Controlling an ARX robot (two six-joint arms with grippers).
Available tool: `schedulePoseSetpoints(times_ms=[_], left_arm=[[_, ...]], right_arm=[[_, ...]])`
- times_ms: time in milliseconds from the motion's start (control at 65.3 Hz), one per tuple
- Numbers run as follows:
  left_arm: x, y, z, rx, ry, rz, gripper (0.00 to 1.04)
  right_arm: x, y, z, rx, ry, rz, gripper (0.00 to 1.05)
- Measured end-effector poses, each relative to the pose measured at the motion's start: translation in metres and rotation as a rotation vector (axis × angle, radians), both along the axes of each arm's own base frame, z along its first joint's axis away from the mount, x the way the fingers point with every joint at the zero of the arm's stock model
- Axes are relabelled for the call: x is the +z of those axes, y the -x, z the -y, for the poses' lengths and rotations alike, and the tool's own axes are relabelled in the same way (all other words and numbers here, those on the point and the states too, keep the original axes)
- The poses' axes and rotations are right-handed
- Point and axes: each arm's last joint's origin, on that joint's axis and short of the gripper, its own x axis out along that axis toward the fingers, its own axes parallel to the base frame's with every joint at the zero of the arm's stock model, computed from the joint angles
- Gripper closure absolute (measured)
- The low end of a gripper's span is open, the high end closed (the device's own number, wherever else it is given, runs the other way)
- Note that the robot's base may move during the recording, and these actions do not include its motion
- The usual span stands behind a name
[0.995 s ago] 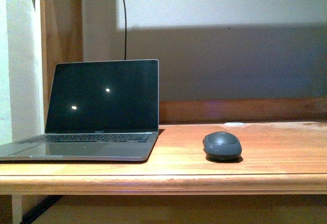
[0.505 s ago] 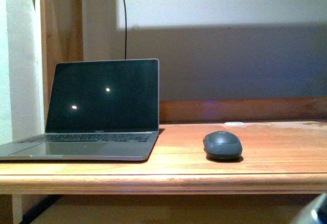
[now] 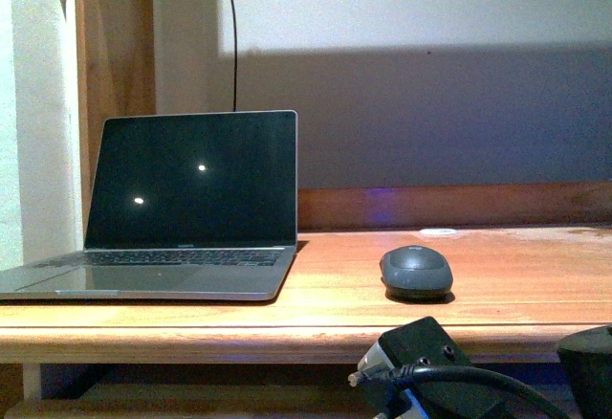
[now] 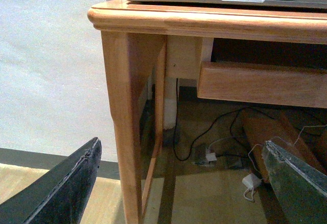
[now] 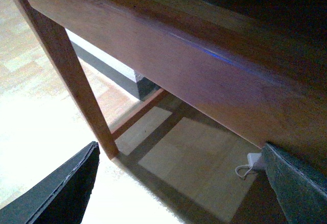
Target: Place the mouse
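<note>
The mouse (image 3: pixel 416 273) sits flat on the desk (image 3: pixel 316 319), near its front edge and well apart from either tool, untouched. To the side of it stands an open laptop (image 3: pixel 182 209) with a dark screen, and a small flat white disc (image 3: pixel 438 232) lies farther back by the wall.

What has just changed: a second ago we saw no arm in the front view at all; half a second ago only a sliver showed at the lower right corner. Now the right arm (image 3: pixel 426 371) has risen into the bottom of the front view, below the desk edge and just under the mouse, with a cable looped across it. We judge this as the start of the reach, so the mouse has yet to be grasped.

Our right tool (image 5: pixel 179 183) is spread, both fingers wide at the picture's edges, with nothing between them; it looks down past the desk's front rail to the floor beneath, so the mouse lies above and beyond it. Our left tool (image 4: pixel 184 183) is spread too and empty, low beside the desk leg (image 4: pixel 127 127), under the laptop's end.

The right arm still has to clear the desk edge before it can come down over the mouse.
</note>
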Motion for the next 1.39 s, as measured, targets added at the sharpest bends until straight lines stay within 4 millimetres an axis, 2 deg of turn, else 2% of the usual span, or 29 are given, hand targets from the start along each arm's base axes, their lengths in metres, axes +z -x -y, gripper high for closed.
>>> schedulePoseSetpoints(times_ms=[153, 245, 383, 444, 581, 689, 796, 918, 995, 1041, 1194, 1393], left_arm=[[0.0, 0.0, 0.0, 0.0, 0.0, 0.0, 0.08], [0.0, 0.0, 0.0, 0.0, 0.0, 0.0, 0.08], [0.0, 0.0, 0.0, 0.0, 0.0, 0.0, 0.08], [0.0, 0.0, 0.0, 0.0, 0.0, 0.0, 0.08], [0.0, 0.0, 0.0, 0.0, 0.0, 0.0, 0.08], [0.0, 0.0, 0.0, 0.0, 0.0, 0.0, 0.08], [0.0, 0.0, 0.0, 0.0, 0.0, 0.0, 0.08], [0.0, 0.0, 0.0, 0.0, 0.0, 0.0, 0.08], [0.0, 0.0, 0.0, 0.001, 0.0, 0.0, 0.08], [0.0, 0.0, 0.0, 0.0, 0.0, 0.0, 0.08], [0.0, 0.0, 0.0, 0.0, 0.0, 0.0, 0.08], [0.0, 0.0, 0.0, 0.0, 0.0, 0.0, 0.08]], right_arm=[[0.002, 0.0, 0.0, 0.007, -0.003, -0.008, 0.07], [0.011, 0.002, 0.01, -0.002, -0.003, -0.012, 0.07], [0.035, 0.012, 0.05, -0.06, -0.036, 0.023, 0.07], [0.043, 0.023, 0.081, -0.121, -0.054, 0.043, 0.07], [0.051, 0.043, 0.129, -0.26, -0.087, 0.118, 0.07], [0.048, 0.065, 0.158, -0.354, -0.099, 0.16, 0.07], [0.039, 0.084, 0.175, -0.422, -0.098, 0.173, 0.07], [0.043, 0.088, 0.177, -0.443, -0.107, 0.21, 0.08], [0.042, 0.09, 0.182, -0.623, -0.106, 0.268, 0.19], [0.035, 0.094, 0.186, -0.738, -0.103, 0.27, 0.31], [0.02, 0.106, 0.186, -0.746, -0.107, 0.269, 0.68], [0.014, 0.114, 0.186, -0.746, -0.108, 0.271, 1.01]])
